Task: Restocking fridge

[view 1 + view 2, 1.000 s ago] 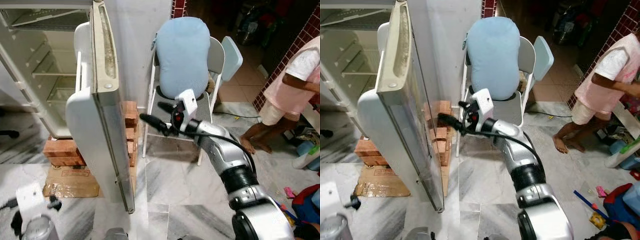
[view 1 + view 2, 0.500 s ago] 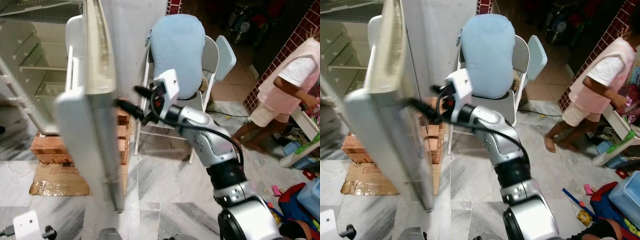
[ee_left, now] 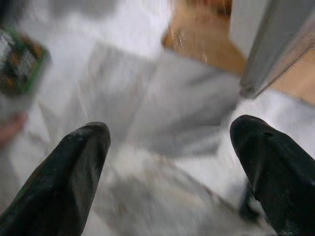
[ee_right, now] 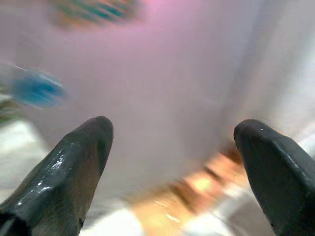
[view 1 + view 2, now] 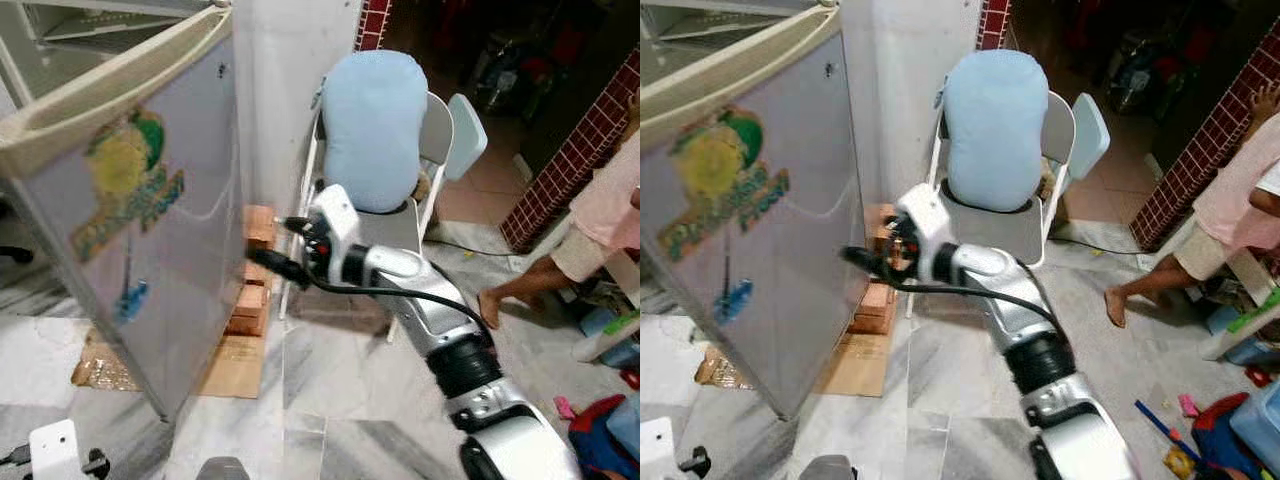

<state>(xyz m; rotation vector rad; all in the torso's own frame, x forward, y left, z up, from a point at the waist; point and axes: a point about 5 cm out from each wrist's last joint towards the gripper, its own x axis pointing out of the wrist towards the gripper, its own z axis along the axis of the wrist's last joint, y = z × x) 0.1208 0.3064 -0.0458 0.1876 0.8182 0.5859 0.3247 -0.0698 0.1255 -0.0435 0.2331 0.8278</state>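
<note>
Just left of our right gripper (image 5: 862, 258), whose black fingers are spread apart and empty, swings the fridge door (image 5: 750, 240), a smooth grey panel with a cream top edge and colourful stickers. Our left gripper (image 3: 167, 162), fingers apart, hangs over veined marble floor (image 5: 330, 400). Beyond the right arm stands a white chair (image 5: 440, 130) with a pale blue cushion (image 5: 372, 125).

The fridge door (image 5: 150, 230), at the left of the head views, has a smooth, faintly glossy grey face with colourful printed stickers (image 5: 125, 195) and a cream plastic top edge. The floor (image 5: 330, 400) is polished grey-veined marble that catches the light. At lower left, rough reddish bricks (image 5: 255, 275) sit on flat, matt brown cardboard (image 5: 235, 365). The chair (image 5: 435, 130) at upper centre looks like smooth white plastic, with a soft matt pale-blue cloth cushion (image 5: 372, 130). The right arm (image 5: 440, 320) is brushed silver metal; the right gripper (image 4: 172, 162) has glossy black fingers (image 4: 69, 167), seemingly rubbery.
</note>
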